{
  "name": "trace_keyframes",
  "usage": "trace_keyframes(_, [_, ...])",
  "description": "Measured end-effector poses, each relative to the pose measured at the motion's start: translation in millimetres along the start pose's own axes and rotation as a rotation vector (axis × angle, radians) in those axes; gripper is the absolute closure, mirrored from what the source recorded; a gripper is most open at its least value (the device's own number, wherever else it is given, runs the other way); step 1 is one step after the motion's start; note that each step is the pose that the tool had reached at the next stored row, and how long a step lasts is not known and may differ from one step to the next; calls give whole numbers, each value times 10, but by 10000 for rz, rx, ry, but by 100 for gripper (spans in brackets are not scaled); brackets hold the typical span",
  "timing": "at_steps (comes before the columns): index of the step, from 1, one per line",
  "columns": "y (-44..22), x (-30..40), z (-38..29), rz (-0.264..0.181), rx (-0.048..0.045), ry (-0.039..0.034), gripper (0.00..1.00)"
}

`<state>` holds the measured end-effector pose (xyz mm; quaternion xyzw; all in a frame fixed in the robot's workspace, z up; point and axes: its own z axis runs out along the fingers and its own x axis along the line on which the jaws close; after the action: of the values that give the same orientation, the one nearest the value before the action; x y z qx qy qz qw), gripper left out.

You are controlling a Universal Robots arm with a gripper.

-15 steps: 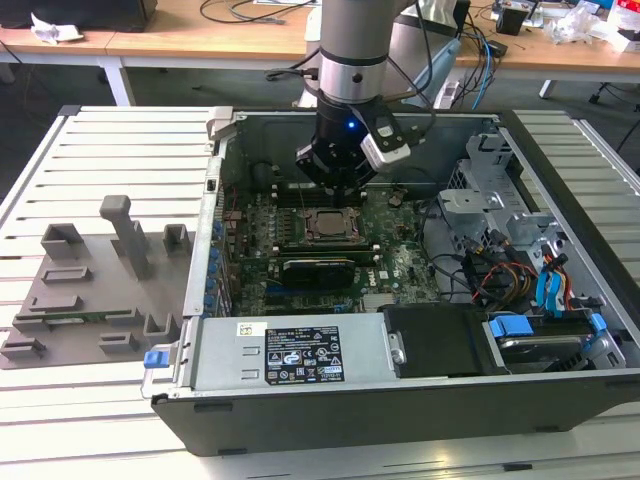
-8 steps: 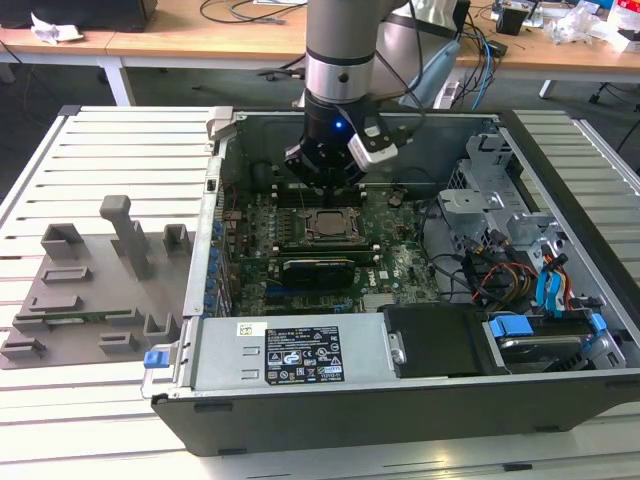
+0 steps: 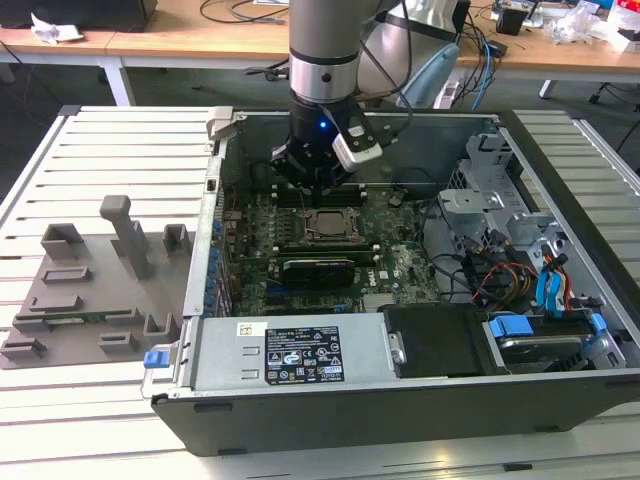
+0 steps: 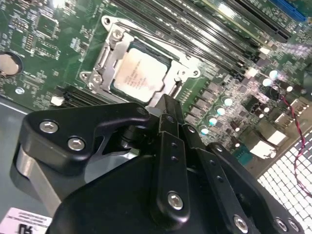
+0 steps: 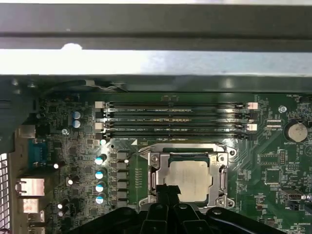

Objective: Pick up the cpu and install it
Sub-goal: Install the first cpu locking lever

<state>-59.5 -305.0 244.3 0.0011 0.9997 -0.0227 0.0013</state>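
An open computer case (image 3: 400,390) lies on a slatted white table (image 3: 110,140), its green motherboard (image 3: 390,265) exposed. The robot arm (image 3: 325,60) reaches down into the case from twelve o'clock in the exterior view, with the gripper (image 3: 318,188) hanging just above the board. The cpu (image 3: 325,226) sits flat inside the metal-framed socket (image 3: 325,212) on the motherboard, directly below the gripper at six o'clock from it. In the second wrist view the cpu (image 4: 139,75) shows its pale silvery top, ringed by the socket frame (image 4: 105,53), and the black fingers (image 4: 168,114) end just beside the chip's near edge, seemingly drawn close together and holding nothing. In the first wrist view the cpu (image 5: 191,179) lies in the socket (image 5: 157,180), with the fingertips (image 5: 165,191) over its lower edge; whether they touch it cannot be told. Four long memory slots (image 5: 175,119) run just beyond the socket at twelve o'clock from the chip. A grey plastic tray (image 3: 95,290) with upright holders rests on the table at nine o'clock from the case, well apart from the gripper.
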Motion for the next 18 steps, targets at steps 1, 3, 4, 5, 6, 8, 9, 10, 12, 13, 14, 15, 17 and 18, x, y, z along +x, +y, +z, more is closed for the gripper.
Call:
trace_keyframes(1, [0,33,0,1,-1,0,89])
trace_keyframes(3, [0,63,0,2,-1,0,89])
trace_keyframes(4, [0,85,0,1,0,1,89])
trace_keyframes(5, [0,109,0,0,0,1,89])
trace_keyframes(6, [0,130,0,0,0,1,89])
trace_keyframes(8, [0,153,0,1,-1,0,89])
trace_keyframes(9, [0,175,-1,1,0,1,89])
trace_keyframes(10, [0,189,0,1,-1,0,89])
trace_keyframes(12, [0,227,0,1,0,0,89])
trace_keyframes(13, [0,234,0,1,-1,-1,89])
trace_keyframes(14, [0,241,-1,1,0,0,89])
trace_keyframes(15, [0,262,0,1,-1,0,89])
trace_keyframes(17, [0,306,-1,1,0,0,89])
trace_keyframes(18, [0,312,-1,1,0,0,89])
